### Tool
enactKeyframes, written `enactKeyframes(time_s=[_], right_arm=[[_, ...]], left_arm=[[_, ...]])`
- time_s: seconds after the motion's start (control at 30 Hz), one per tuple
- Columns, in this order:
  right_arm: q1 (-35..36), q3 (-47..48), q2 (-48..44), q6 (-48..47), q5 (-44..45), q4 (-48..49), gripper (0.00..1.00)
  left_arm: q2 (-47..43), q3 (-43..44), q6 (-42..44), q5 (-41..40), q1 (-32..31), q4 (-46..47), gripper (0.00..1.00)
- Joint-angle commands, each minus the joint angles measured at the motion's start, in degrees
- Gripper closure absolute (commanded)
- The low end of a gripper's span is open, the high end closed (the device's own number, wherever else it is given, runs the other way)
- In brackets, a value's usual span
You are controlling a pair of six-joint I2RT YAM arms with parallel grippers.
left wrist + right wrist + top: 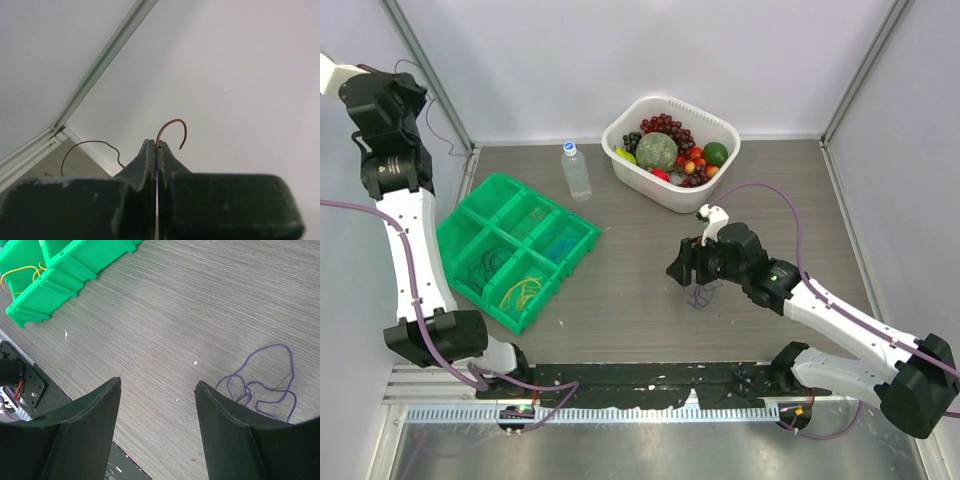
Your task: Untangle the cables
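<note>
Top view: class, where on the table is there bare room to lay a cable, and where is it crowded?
Bare wood lies between the green bin and the right gripper, and from that gripper out to the right-hand wall. Crowded: the back, with bottle and fruit basket, and around the purple cable beside the open gripper.

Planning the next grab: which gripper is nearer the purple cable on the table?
Right. The right gripper hovers open beside the purple cable; the left gripper is raised far left, shut on a brown cable.
</note>
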Motion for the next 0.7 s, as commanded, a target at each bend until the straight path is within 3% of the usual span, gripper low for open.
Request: enactKeyframes(time_s=[0.0, 0.43, 0.67], right_arm=[[-0.4, -0.2, -0.6, 0.5, -1.2, 2.9, 0.34], [-1.9, -1.1, -1.9, 0.9, -1.8, 2.8, 0.34], [-2.8, -1.4, -1.8, 0.8, -2.3, 2.5, 0.34]], left_arm=[[1.0, 2.0, -1.9, 2.7, 0.0, 1.9, 1.00], [-2.1, -13.7, -1.1, -0.6, 0.0, 3.7, 1.00], [-2.7, -16.6, -0.6, -1.7, 0.1, 3.1, 1.00]])
